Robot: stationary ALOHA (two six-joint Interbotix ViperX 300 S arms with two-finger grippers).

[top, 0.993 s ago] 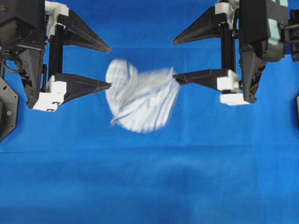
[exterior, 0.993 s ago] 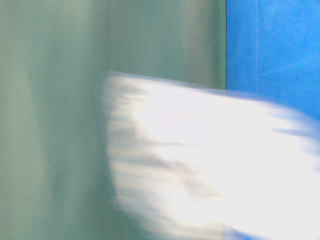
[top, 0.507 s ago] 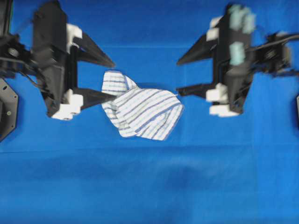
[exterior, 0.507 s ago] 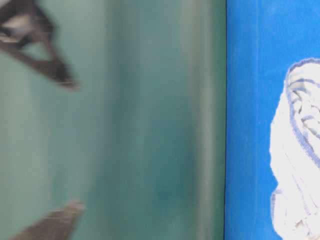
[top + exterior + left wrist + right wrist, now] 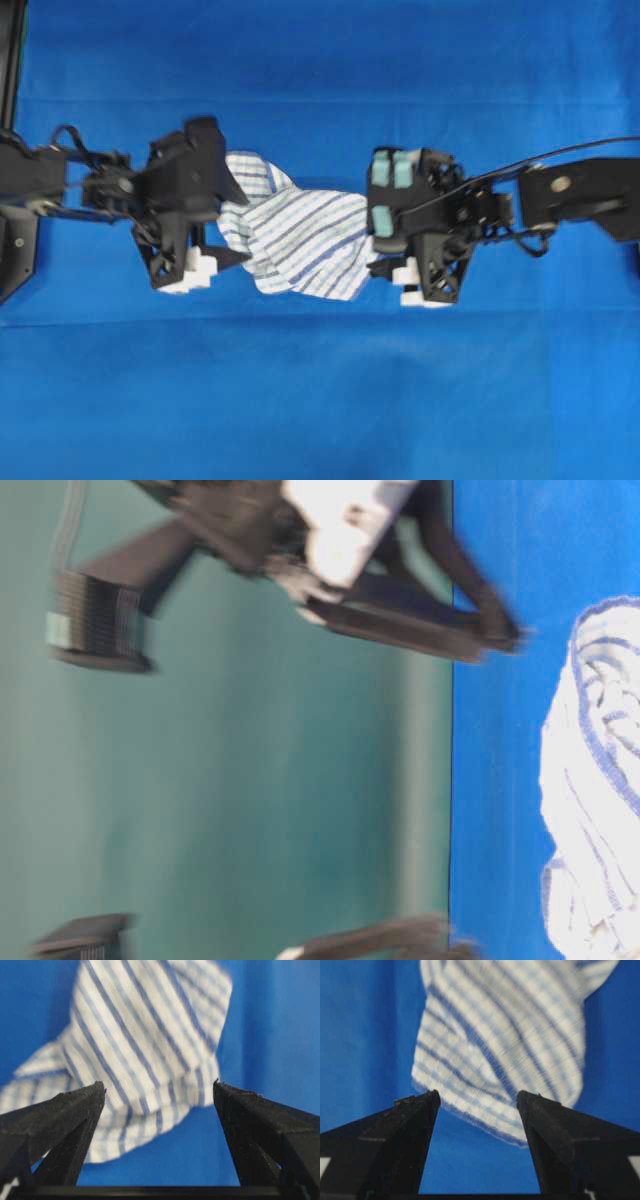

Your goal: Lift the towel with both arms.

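Both my grippers spread wide, one at each end of the towel on the blue sheet.

Overhead, the towel [image 5: 300, 240] lies crumpled on the blue sheet [image 5: 320, 400], its long axis running from upper left to lower right; my left gripper [image 5: 228, 225] is at its left end and my right gripper [image 5: 375, 255] at its right end, neither holding it. At table level, only a slice of the towel [image 5: 600, 790] shows at the right edge, with two blurred black arms [image 5: 340, 550], one at the top and one at the bottom edge. My left wrist view adds the gap: my left gripper [image 5: 159, 1090] is wide apart, the towel [image 5: 150, 1045] beyond it. My right wrist view shows my right gripper [image 5: 478, 1097] equally wide, the towel's [image 5: 505, 1045] rounded edge between the tips.
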